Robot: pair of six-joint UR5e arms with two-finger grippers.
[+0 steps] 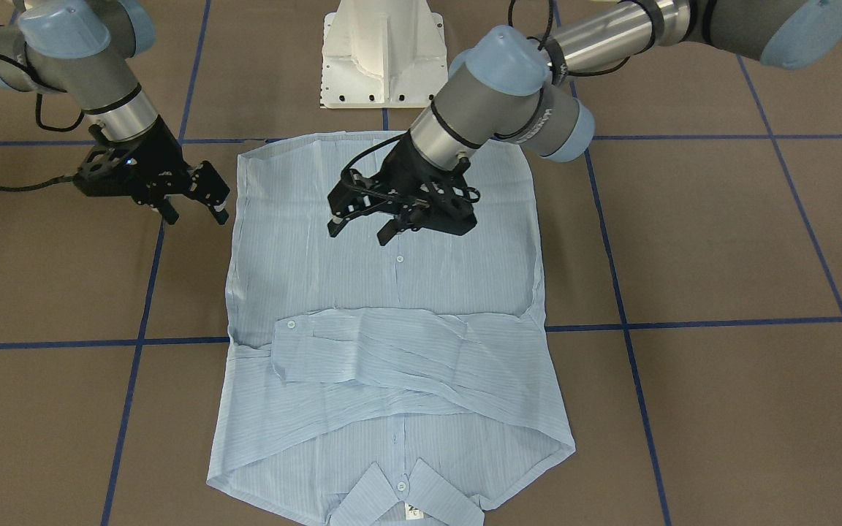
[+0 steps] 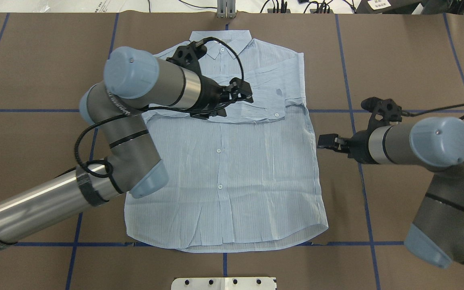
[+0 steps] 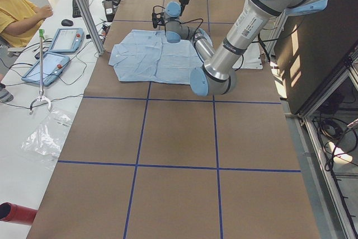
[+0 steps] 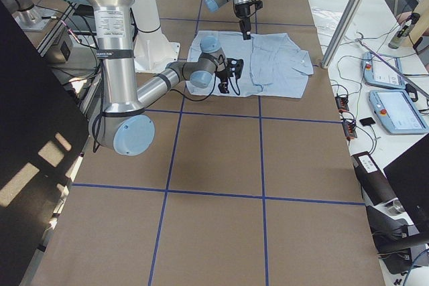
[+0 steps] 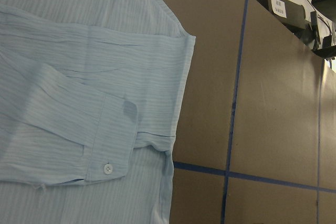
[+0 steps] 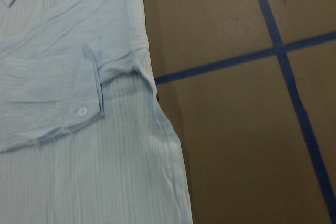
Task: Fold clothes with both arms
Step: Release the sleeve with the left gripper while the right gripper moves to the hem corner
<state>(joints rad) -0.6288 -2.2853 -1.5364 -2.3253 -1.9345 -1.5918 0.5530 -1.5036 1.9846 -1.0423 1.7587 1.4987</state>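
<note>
The light-blue striped shirt (image 1: 392,292) (image 2: 232,177) lies flat and button-side up on the brown table, its collar (image 2: 220,40) on the far side from the robot. One sleeve is folded across the chest, and its cuff (image 1: 291,325) (image 2: 277,114) (image 5: 107,168) (image 6: 82,111) ends near the shirt's side edge. My left gripper (image 1: 361,230) (image 2: 242,94) hovers open over the middle of the shirt, holding nothing. My right gripper (image 1: 194,213) (image 2: 324,141) stands open just beside the shirt's side edge, apart from the cloth. Neither wrist view shows its fingers.
The white pedestal base (image 1: 383,55) (image 2: 224,283) stands just behind the shirt's hem. Blue tape lines (image 1: 684,321) cross the brown table cover. A person in yellow (image 3: 17,15) sits at a side bench with control tablets (image 3: 47,65) (image 4: 395,108) and cables.
</note>
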